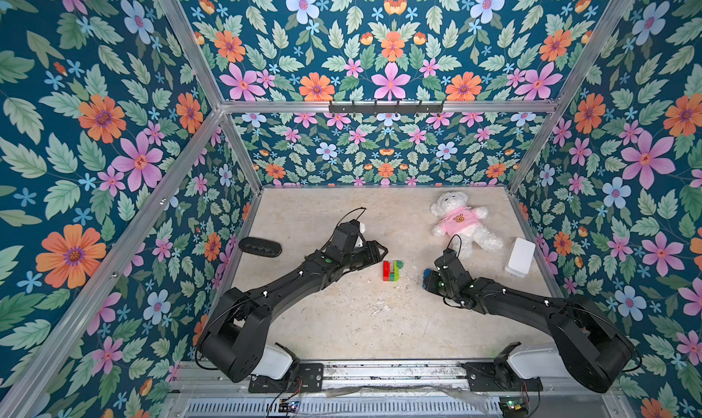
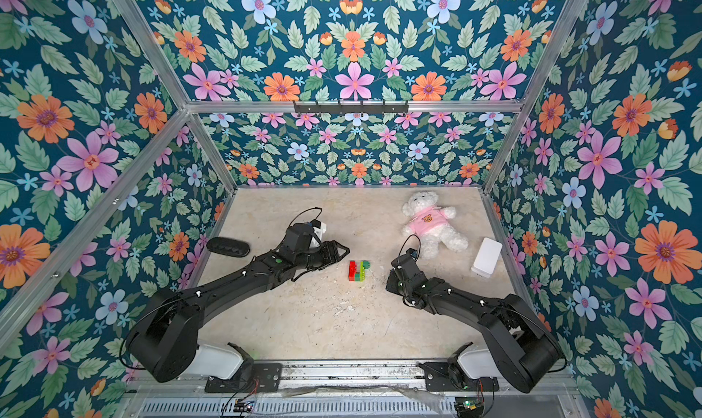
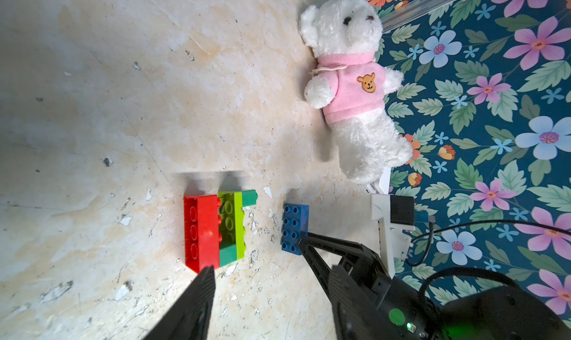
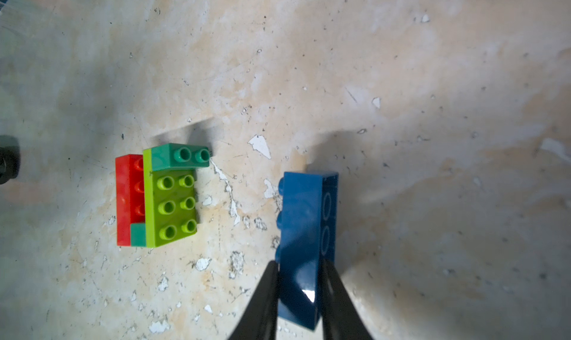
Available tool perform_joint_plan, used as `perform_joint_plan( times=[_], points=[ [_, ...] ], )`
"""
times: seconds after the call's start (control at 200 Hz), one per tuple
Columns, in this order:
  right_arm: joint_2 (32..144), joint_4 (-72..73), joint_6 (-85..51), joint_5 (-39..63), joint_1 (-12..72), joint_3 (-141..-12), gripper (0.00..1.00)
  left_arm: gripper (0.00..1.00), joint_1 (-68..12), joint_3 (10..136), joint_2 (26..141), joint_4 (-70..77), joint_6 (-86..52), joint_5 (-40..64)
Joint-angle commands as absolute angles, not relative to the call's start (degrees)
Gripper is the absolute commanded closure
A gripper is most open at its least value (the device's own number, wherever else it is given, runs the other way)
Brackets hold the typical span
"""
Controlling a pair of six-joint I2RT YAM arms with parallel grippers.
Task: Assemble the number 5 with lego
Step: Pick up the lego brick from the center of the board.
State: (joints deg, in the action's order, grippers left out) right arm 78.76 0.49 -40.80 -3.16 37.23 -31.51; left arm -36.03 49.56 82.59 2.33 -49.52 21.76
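A partial lego stack (image 1: pixel 392 270) (image 2: pixel 359 270) lies on its side mid-table: a long red brick (image 4: pixel 125 199), a lime-green one (image 4: pixel 173 205) and two small dark-green ones (image 4: pixel 173 157) joined together. To its right, a blue brick (image 4: pixel 304 218) (image 3: pixel 293 227) lies apart from the stack with its studs facing it. My right gripper (image 4: pixel 299 264) (image 1: pixel 427 277) is shut on the near end of the blue brick, a finger pressed on each side. My left gripper (image 3: pixel 273 270) (image 1: pixel 378 254) stands open and empty just left of the stack.
A white teddy (image 1: pixel 461 222) in a pink shirt lies at the back right, with a white box (image 1: pixel 520 256) beside it by the right wall. A black oval object (image 1: pixel 260 247) sits at the left wall. Floral walls enclose the worn table (image 1: pixel 342 321).
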Motion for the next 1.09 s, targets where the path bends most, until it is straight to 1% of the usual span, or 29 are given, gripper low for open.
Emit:
perform_joint_plan(
  times=[0.0,0.1,0.205,0.38,0.53,0.595,0.67,0.75,0.905,1.035,1.09],
  points=[
    [79.78,-3.66,-39.58,-6.31,37.35,-32.42,0.64,0.38,-36.04,49.91,82.23,1.67,-48.78,21.19],
    [80.0,-3.8,-39.39,-6.67,37.71,-32.81,0.63,0.38,-36.01,49.92,82.07,1.51,-48.71,21.03],
    [80.08,-4.15,-39.09,-7.19,37.86,-33.24,0.69,0.38,-36.01,49.92,81.85,1.36,-48.69,21.01],
    [80.63,-4.23,-38.07,-6.55,37.87,-33.93,0.82,0.38,-35.99,50.01,81.64,1.07,-48.38,20.74],
    [76.75,-0.33,-38.43,-3.34,37.88,-32.34,0.84,0.37,-35.93,49.49,80.97,3.26,-47.74,20.76],
    [73.74,3.37,-38.26,0.1,37.58,-31.16,0.84,0.35,-35.47,48.08,80.03,8.21,-47.55,22.57],
    [69.93,9.65,-38.87,6.91,35.96,-29.17,0.83,0.32,-34.06,46.18,79.19,15.71,-48.29,26.06],
    [65.95,18.0,-40.71,15.58,33.43,-26.37,0.83,0.29,-31.83,43.7,78.93,24.65,-50.3,31.04],
    [60.79,28.77,-44.62,27.44,30.27,-24.19,0.83,0.26,-30.23,40.88,81.19,39.23,-53.88,40.3],
    [59.27,37.34,-48.71,35.67,29.61,-23.17,0.83,0.24,-30.3,38.03,85.98,58.92,-61.61,47.51],
    [59.0,40.45,-50.84,37.63,29.62,-22.77,0.83,0.24,-30.49,37.18,88.55,67.47,-65.78,49.25]
  ],
)
